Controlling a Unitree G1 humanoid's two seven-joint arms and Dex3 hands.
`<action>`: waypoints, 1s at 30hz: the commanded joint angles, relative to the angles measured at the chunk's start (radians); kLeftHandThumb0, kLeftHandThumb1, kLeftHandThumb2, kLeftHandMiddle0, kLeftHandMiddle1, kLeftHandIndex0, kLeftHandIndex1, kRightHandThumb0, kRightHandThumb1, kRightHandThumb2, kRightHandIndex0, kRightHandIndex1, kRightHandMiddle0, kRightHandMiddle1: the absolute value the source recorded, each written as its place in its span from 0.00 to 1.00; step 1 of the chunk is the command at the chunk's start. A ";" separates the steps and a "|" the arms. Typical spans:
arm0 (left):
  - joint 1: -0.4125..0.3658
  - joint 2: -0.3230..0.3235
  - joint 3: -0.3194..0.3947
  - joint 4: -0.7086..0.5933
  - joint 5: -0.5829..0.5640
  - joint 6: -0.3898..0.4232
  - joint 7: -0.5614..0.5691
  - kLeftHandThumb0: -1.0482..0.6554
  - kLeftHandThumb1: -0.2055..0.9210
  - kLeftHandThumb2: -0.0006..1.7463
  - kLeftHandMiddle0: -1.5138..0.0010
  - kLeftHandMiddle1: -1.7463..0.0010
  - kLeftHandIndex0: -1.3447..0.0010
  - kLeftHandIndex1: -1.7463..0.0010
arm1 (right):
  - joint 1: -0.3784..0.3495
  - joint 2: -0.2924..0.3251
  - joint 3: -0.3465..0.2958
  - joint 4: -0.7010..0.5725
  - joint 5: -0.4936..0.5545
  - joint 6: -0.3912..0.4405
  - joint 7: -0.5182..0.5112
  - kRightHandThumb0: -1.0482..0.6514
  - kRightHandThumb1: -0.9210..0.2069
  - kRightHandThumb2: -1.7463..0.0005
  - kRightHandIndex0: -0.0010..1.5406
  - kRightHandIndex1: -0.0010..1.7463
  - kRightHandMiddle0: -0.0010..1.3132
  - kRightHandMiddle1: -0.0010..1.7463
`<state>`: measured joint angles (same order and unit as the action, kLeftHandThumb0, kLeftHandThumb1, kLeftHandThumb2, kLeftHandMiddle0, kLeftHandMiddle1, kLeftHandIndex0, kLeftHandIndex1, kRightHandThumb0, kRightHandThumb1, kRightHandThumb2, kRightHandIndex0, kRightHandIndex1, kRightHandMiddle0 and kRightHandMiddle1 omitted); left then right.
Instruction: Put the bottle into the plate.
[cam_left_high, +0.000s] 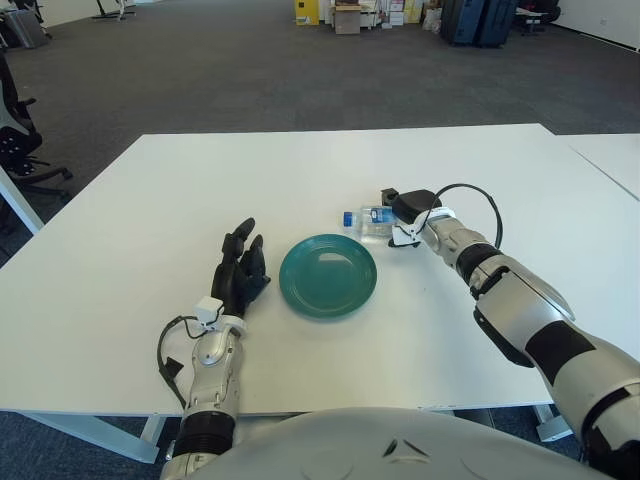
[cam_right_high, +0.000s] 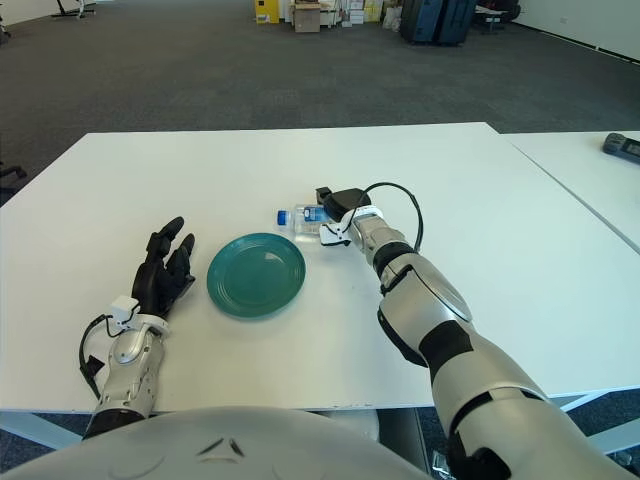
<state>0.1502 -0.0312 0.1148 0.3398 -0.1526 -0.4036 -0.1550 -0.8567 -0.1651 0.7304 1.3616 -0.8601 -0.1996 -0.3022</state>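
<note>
While the right robot hand (cam_left_high: 403, 212) sits at the base end of the bottle (cam_left_high: 368, 219), its dark fingers seem to be wrapped about the clear body, though from this angle the hand covers the contact and I cannot tell whether the grip is fully closed or only resting against the plastic. That bottle lies on its side on the white worktop (cam_left_high: 150, 210), blue cap pointing toward the robot's left, just beyond the upper right rim of the teal plate (cam_left_high: 328, 276) and not yet over it. To do this step well, the grasp should be settled first: the fingers ought to close around the middle of the body rather than its very end, since a light round bottle will likely roll or pivot if pinched off-centre. Once firm, a modest lift is enough to clear the plate's raised rim, followed by a short carry toward the robot and to its left, ending over the plate's centre. Lowering it before letting go, rather than dropping it, should stop it rolling out over the shallow edge. Left of the plate, the left robot hand (cam_left_high: 240, 272) shows with fingers extended and holding nothing, clear of the path.
</note>
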 joint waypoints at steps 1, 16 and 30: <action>0.025 0.000 0.013 0.056 -0.026 0.003 -0.018 0.19 1.00 0.45 0.76 0.99 1.00 0.59 | -0.009 0.001 0.023 0.009 -0.030 0.032 -0.029 0.62 0.68 0.17 0.51 0.90 0.40 1.00; 0.014 -0.006 0.044 0.091 -0.054 -0.026 -0.027 0.18 1.00 0.48 0.75 0.99 1.00 0.55 | -0.024 -0.008 0.047 0.005 -0.038 0.035 -0.002 0.61 0.69 0.14 0.50 0.95 0.39 1.00; 0.007 -0.007 0.062 0.109 -0.073 -0.027 -0.048 0.17 1.00 0.49 0.75 1.00 1.00 0.56 | -0.018 -0.009 0.000 0.005 0.009 0.050 0.026 0.61 0.68 0.14 0.49 0.97 0.39 1.00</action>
<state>0.1204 -0.0330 0.1649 0.3870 -0.2061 -0.4364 -0.1910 -0.8607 -0.1664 0.7570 1.3663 -0.8754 -0.1647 -0.2852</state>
